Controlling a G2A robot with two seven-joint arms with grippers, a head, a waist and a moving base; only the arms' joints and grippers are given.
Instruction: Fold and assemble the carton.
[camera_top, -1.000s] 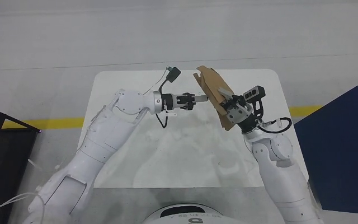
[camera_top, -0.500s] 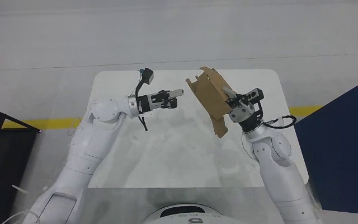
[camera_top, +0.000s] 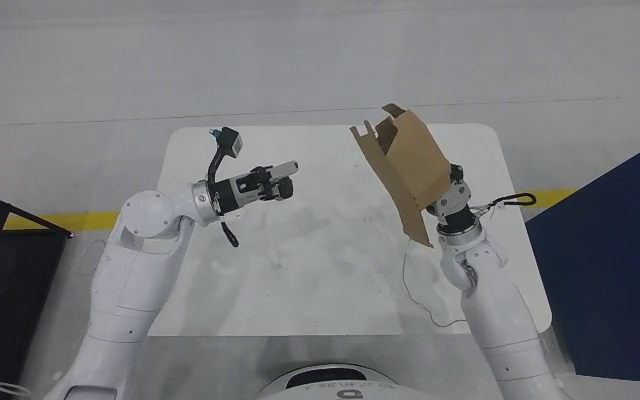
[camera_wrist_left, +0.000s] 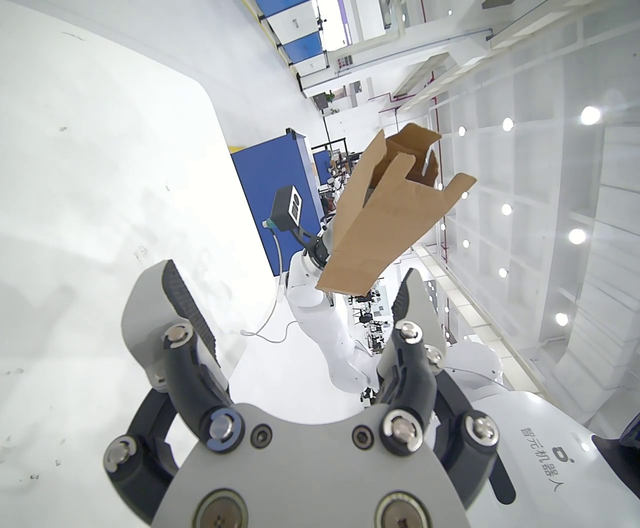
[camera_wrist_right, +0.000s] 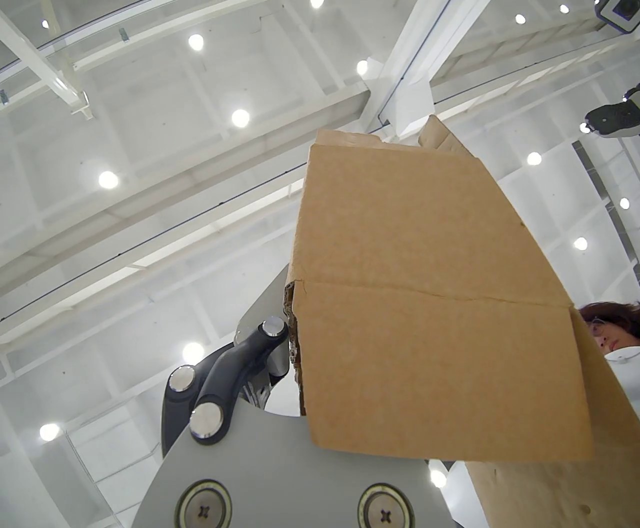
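The carton (camera_top: 408, 165), partly unfolded, is held tilted above the surface (camera_top: 330, 270) by the right gripper (camera_top: 447, 198), which is clamped on its lower end; cardboard hides the fingertips. Well apart from the carton, the left gripper (camera_wrist_left: 290, 280) hangs with fingers (camera_wrist_left: 182, 295) spread, grasping nothing.

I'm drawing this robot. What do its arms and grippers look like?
The left arm and right arm are rounded white shells with dark wrists. A boxy camera on a black stalk and a black cable sit at the left wrist. The left gripper has a silver-grey base, black linkages, grey fingers with black ribbed pads; the right gripper looks alike.
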